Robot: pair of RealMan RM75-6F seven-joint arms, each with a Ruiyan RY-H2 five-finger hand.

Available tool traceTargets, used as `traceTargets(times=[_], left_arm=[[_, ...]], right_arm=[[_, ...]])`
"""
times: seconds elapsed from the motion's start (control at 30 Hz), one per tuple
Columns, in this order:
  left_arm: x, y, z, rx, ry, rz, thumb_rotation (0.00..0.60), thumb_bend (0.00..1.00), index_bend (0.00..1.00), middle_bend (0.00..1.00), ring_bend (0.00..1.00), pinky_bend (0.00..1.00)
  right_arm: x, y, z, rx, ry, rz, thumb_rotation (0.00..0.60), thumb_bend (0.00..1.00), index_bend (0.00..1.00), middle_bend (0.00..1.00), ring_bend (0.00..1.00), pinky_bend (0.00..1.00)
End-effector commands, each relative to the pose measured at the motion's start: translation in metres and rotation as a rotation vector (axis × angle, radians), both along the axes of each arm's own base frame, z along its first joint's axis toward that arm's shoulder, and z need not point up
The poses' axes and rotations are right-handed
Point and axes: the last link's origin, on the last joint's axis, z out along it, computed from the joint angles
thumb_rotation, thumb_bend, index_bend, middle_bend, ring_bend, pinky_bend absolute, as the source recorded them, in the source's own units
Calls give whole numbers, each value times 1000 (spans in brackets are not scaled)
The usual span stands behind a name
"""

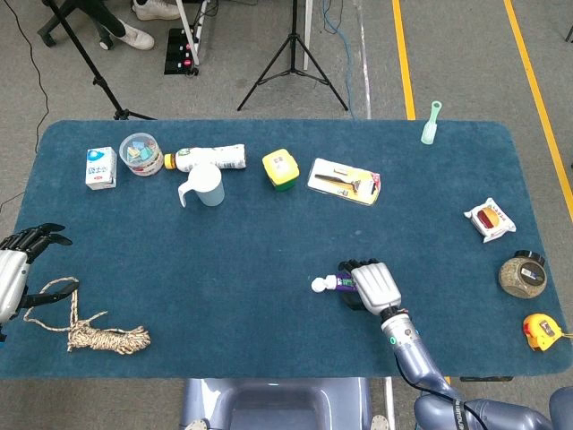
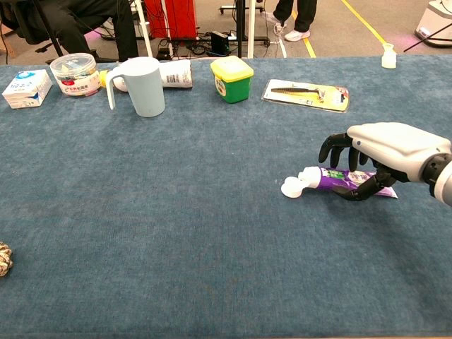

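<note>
While curled, the right hand is around, but not gripping, the purple tube.

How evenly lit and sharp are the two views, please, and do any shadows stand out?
Head view: even, soft light, sharp across the table, no glare. Chest view: equally sharp, with a faint shadow beneath the right hand and the purple tube; the far background looks slightly softer.

Blue-clothed table bears tube, rope, jug, carton
</note>
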Motion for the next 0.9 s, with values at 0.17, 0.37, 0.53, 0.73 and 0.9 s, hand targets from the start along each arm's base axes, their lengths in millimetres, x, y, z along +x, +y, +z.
traceTargets(times=[0.17, 0.37, 0.53, 0.73, 0.9], left_arm=[[-2, 1, 1, 3, -3, 7, 600, 112, 339, 250, 224, 273], [-3, 1, 1, 9, -8, 9, 600, 112, 339, 250, 224, 273], [-2, 2, 1, 11, -12, 7, 600, 112, 339, 250, 224, 273], [-2, 2, 0, 9, -16, 5, 600, 112, 339, 250, 224, 273], [-4, 1, 1, 13, -16, 13, 600, 112, 339, 250, 224, 272]], right_arm=[[-1, -2, -4, 3, 17, 0, 497, 424, 312, 334, 391, 330], [-2, -3, -5, 1, 27, 0, 498, 424, 309, 334, 391, 330], [1, -4, 1, -12, 40, 19, 488, 424, 296, 333, 391, 325], [3, -3, 4, -3, 62, 24, 467, 423, 260, 314, 377, 313], [2, -3, -2, 19, 70, 9, 465, 424, 253, 311, 371, 306]])
